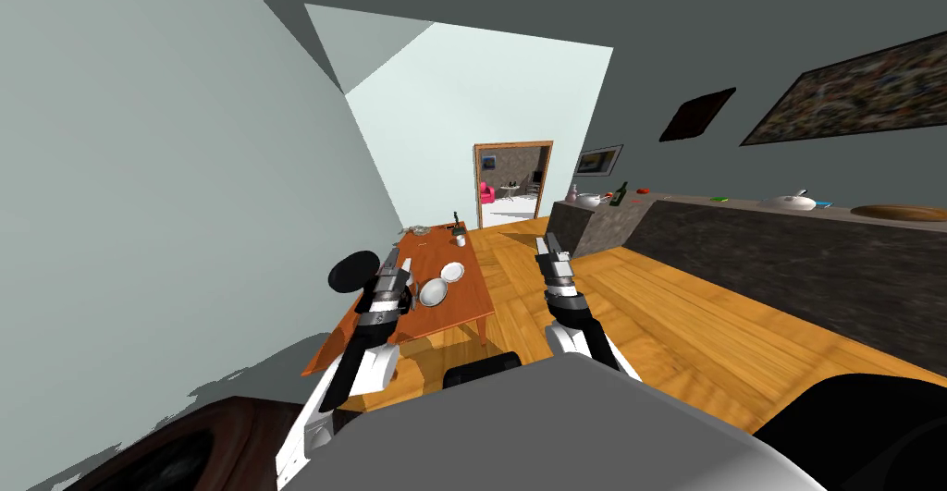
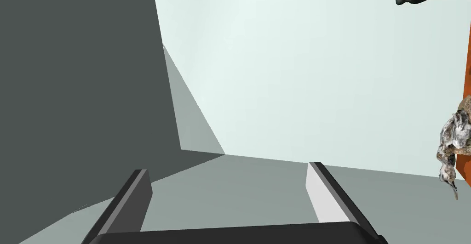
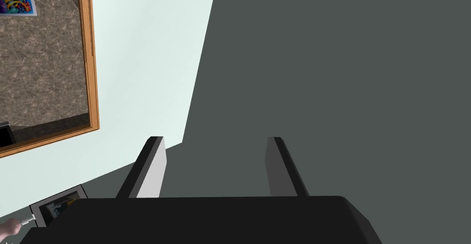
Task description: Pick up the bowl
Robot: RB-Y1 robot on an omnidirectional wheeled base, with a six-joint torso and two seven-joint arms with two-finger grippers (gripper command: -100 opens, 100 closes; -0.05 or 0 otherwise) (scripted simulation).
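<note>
The left claw stands a little left of the centre of the head view, its two fingers spread with nothing between them. Just to its right in the frame, the white bowl lies on the orange-brown tabletop. A smaller white dish sits just above the bowl in the frame. The right claw is right of centre, over the wooden floor, well apart from the bowl. Its fingers are also spread and hold nothing.

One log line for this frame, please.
phase: pre-grasp | left hand: open, empty, near bowl on table | right hand: open, empty
</note>
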